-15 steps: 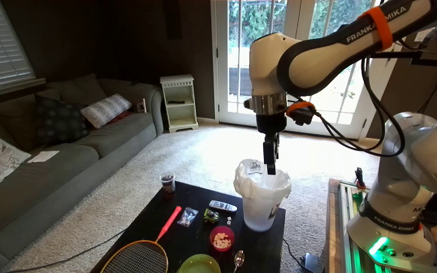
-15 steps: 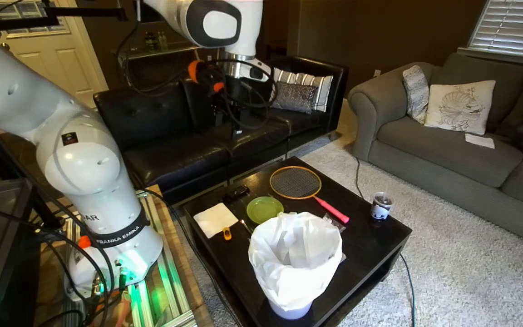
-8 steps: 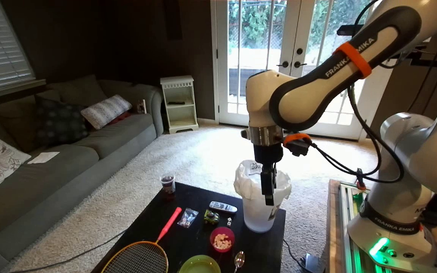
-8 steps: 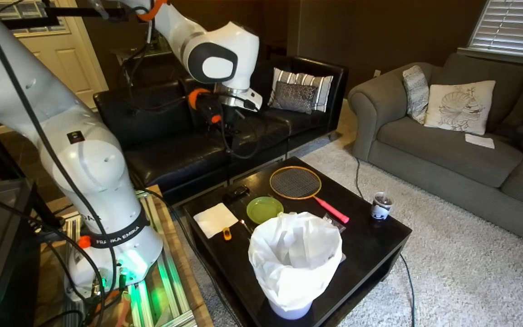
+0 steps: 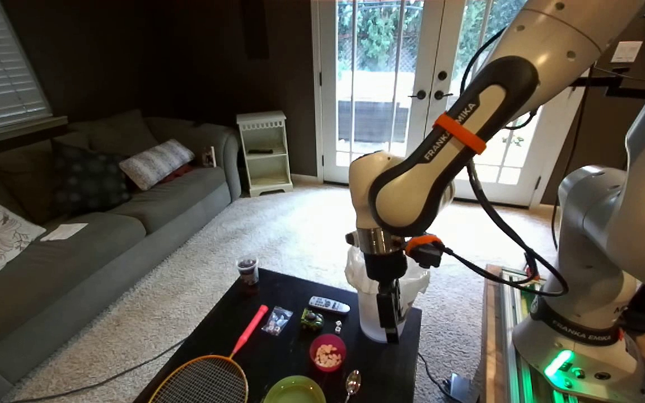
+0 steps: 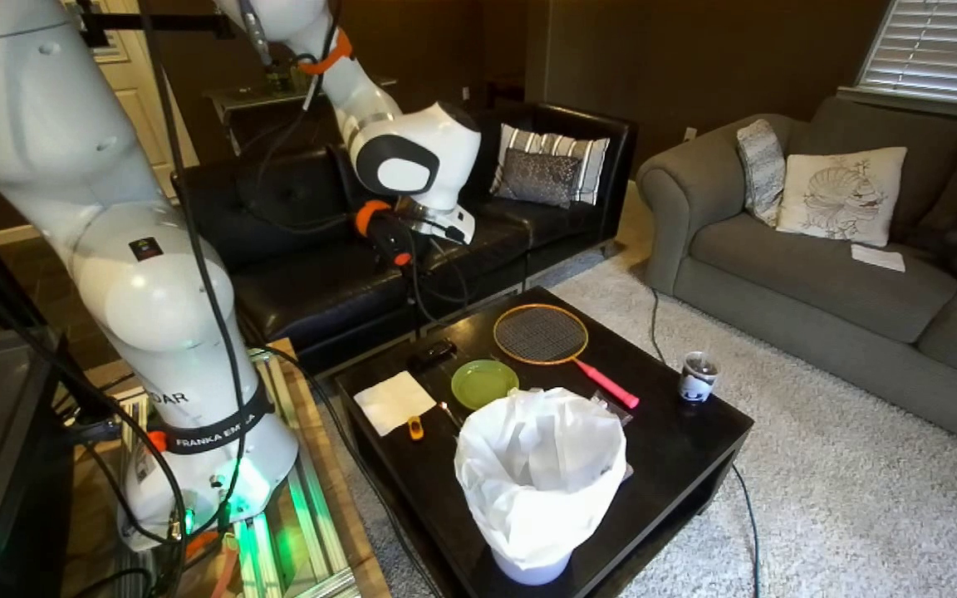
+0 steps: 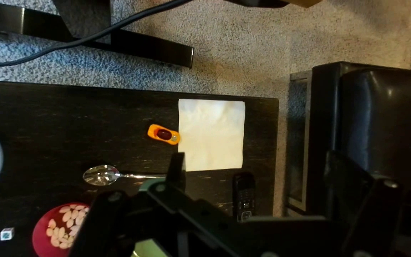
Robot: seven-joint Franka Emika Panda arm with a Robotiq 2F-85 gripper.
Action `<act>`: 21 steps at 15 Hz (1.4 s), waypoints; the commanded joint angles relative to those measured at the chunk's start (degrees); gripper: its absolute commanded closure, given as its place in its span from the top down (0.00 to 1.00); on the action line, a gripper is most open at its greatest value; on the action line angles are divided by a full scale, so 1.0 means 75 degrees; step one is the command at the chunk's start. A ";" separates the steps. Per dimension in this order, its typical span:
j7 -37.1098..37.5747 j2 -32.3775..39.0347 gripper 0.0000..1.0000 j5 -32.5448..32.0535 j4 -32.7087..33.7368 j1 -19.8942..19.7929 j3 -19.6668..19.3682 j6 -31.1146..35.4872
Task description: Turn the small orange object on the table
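Orange toy car (image 7: 163,134) lies on table (image 7: 66,117); red bowl (image 7: 41,236) holds nuts (image 7: 61,232), apparently; gripper (image 7: 257,166) spread apart.

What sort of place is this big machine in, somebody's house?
Most likely a home's living room: there's a grey sofa with cushions, a black couch that looks like leather, and a low black table bearing a racket.
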 commanded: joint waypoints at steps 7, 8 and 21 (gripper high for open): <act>-0.0171 0.0524 1.00 0.0104 0.0295 -0.0250 0.0306 -0.0021; -0.0173 0.0524 1.00 0.0105 0.0295 -0.0250 0.0306 -0.0021; 0.2737 0.2539 1.00 0.1244 0.0195 0.0318 0.1725 0.3931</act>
